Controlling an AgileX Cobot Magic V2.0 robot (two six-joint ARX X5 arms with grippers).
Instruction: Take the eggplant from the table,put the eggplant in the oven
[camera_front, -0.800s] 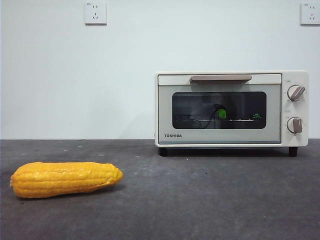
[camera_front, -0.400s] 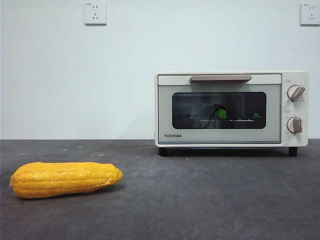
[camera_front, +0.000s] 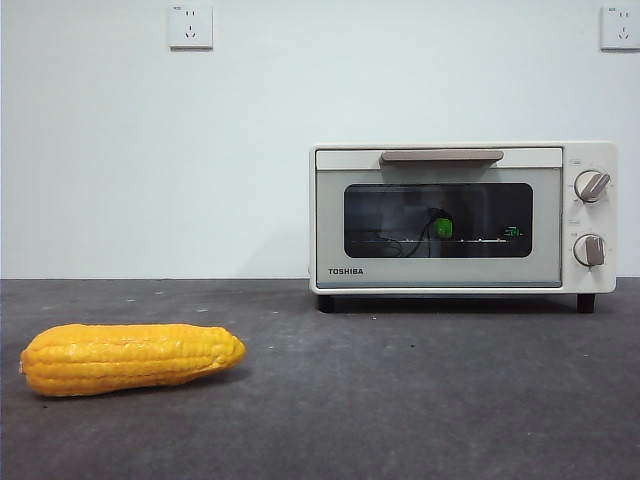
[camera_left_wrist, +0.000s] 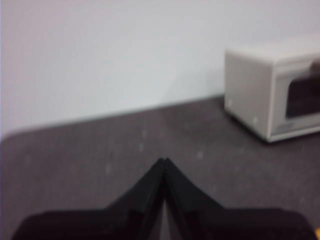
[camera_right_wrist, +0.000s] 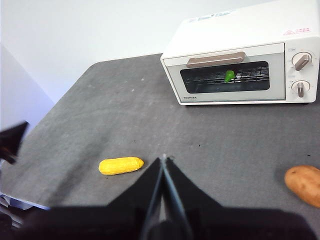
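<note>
Closing stage of the task, as judged from how things lie. The eggplant (camera_right_wrist: 229, 76) shows only as a bright green stem cap behind the dark glass of the oven (camera_front: 463, 217); its purple body cannot be made out through the door. The door is shut, its brownish bar handle (camera_front: 441, 156) level along the top edge.

The right gripper (camera_right_wrist: 164, 159) hangs high and well back from the oven, jaws pressed together to a single edge, holding nothing. The oven stands far ahead of it. The corn cob (camera_right_wrist: 120, 165) lies just beyond its tips and to one side, apart from them; a brown potato (camera_right_wrist: 304, 185) lies off to the other side. The left gripper (camera_left_wrist: 163, 161) is likewise closed to a point and empty, hovering over bare table (camera_left_wrist: 90, 150), with one corner of the oven well ahead of it and off to one side.

With the eggplant inside and the door closed, no further handling appears to be called for; at most the arms would settle to rest.

The table is a flat, dark grey, faintly speckled matte surface. A plain white wall (camera_front: 150, 150) rises behind it, with two white wall sockets (camera_front: 190, 25) high up.
</note>
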